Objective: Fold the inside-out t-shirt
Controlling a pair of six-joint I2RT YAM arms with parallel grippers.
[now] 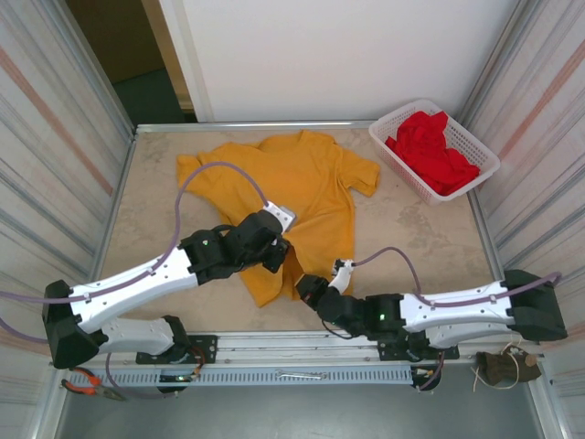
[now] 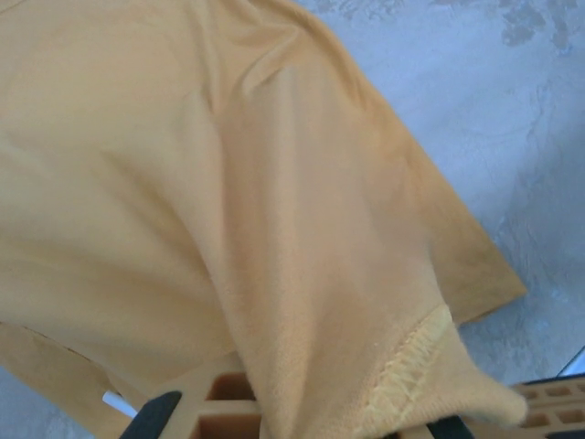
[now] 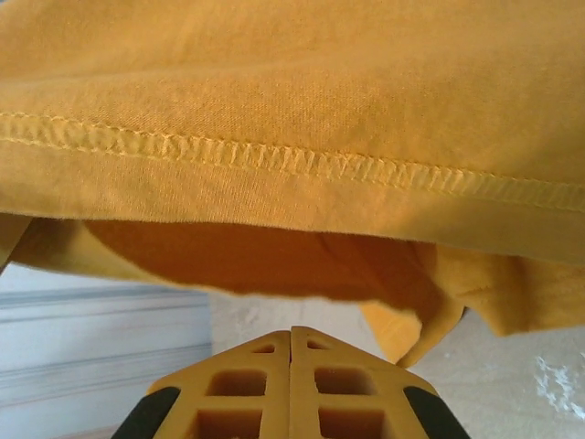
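Fabric pinched at the near edge: the mustard-yellow inside-out t-shirt [image 1: 311,183] is lying across the middle of the beige surface [image 1: 155,210]. Its collar is being pointed toward the far wall, both short sleeves are being spread to the sides, and the body is being drawn into a narrower, bunched strip toward the near edge.

The left claw [image 1: 274,259] is being held over the shirt's near left side, pressed together and pinching a fold of the cloth. In the left wrist view the fabric is being draped over the orange fingers [image 2: 224,416], and a stitched hem is showing close beside them.

The right claw [image 1: 313,291] is being held at the middle of the shirt's near edge, by the hem. In the right wrist view it [image 3: 291,334] is being pressed together with nothing caught between the fingers, and the stitched hem is hanging just beyond the tips, lifted slightly off the surface.

At the far right corner, near one sleeve but apart from it, a bright red garment [image 1: 434,151] is being kept in a white lattice basket [image 1: 399,163].
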